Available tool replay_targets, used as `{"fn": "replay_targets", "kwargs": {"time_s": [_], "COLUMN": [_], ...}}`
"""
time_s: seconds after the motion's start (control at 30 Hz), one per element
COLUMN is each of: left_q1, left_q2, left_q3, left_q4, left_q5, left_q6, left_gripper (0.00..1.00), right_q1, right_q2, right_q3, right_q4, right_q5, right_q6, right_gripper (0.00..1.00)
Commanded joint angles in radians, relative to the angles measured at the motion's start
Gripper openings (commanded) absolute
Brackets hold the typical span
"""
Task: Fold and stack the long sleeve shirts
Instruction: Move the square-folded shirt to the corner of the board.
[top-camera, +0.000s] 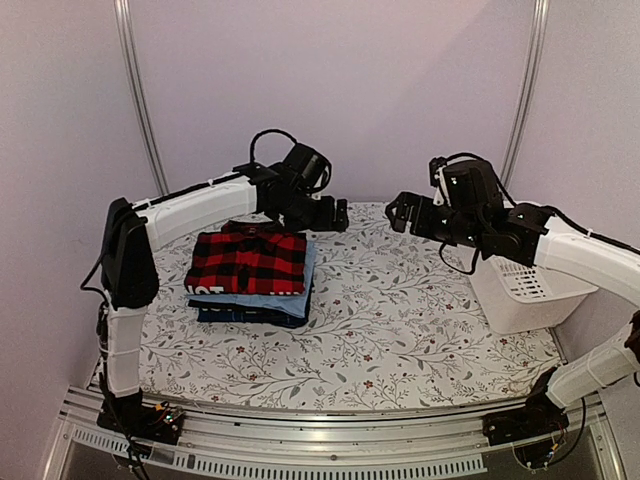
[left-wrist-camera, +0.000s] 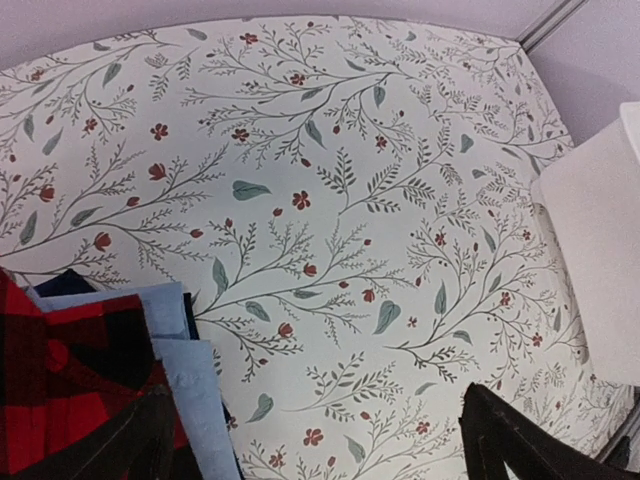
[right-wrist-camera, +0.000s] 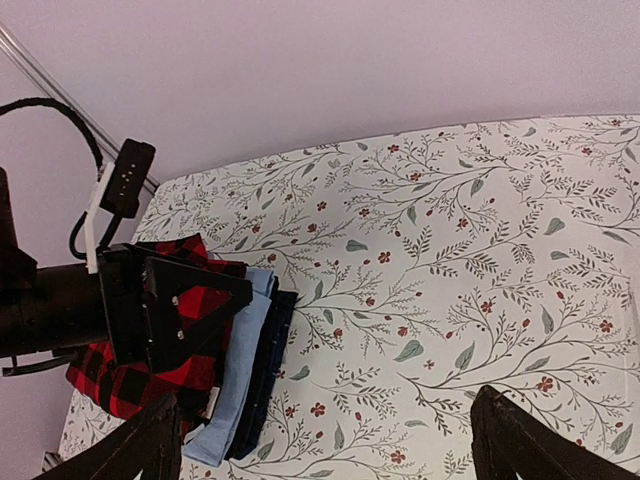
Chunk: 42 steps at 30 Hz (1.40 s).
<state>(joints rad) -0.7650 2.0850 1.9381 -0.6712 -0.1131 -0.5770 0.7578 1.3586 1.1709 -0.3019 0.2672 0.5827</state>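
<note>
Three folded shirts sit in one pile on the tabletop (top-camera: 400, 330), and the left pincer (top-camera: 338, 216) and right pincer (top-camera: 396, 212) are both open in the air.

The pile is on the left side. The dark navy shirt (top-camera: 240, 317) is at the bottom, the light blue shirt (top-camera: 288, 298) lies on it, and the red-and-black checked shirt (top-camera: 247, 262) is on top. The blue one sticks out a little on the right. The white basket (top-camera: 525, 290) stands over on the right. Farther back, the left pincer hangs just above the far right corner of the pile, wide open and holding nothing. The right pincer hangs over the far middle, wide open too, with nothing in it. The pile looks done, I think. To end well, the left pincer should go straight up first and only then move away, so it does not catch the top shirt and pull the pile crooked.
</note>
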Motion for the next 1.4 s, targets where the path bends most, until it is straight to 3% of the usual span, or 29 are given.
{"fn": "replay_targets", "kwargs": {"time_s": [0.0, 0.3, 0.57, 1.0, 1.37], "left_q1": [-0.024, -0.027, -0.014, 0.028, 0.073], "left_q2": [0.120, 0.391, 0.481, 0.399, 0.182], "left_q3": [0.124, 0.390, 0.385, 0.108, -0.250], "left_q4": [-0.030, -0.080, -0.088, 0.009, 0.121], "left_q5": [0.023, 0.036, 0.043, 0.042, 0.022], "left_q6": [0.042, 0.061, 0.022, -0.017, -0.050], "left_gripper": [1.00, 1.00, 1.00, 1.00, 1.00], "right_q1": [-0.005, -0.005, -0.006, -0.005, -0.005], "right_q2": [-0.063, -0.108, -0.108, -0.092, -0.072], "right_q3": [-0.047, -0.082, -0.093, -0.106, -0.111], "right_q4": [-0.012, -0.024, -0.036, -0.036, -0.033], "right_q5": [0.072, 0.078, 0.071, 0.037, 0.023], "right_q6": [0.000, 0.009, 0.015, 0.037, 0.046], "right_gripper": [0.99, 0.99, 0.99, 0.99, 0.99]}}
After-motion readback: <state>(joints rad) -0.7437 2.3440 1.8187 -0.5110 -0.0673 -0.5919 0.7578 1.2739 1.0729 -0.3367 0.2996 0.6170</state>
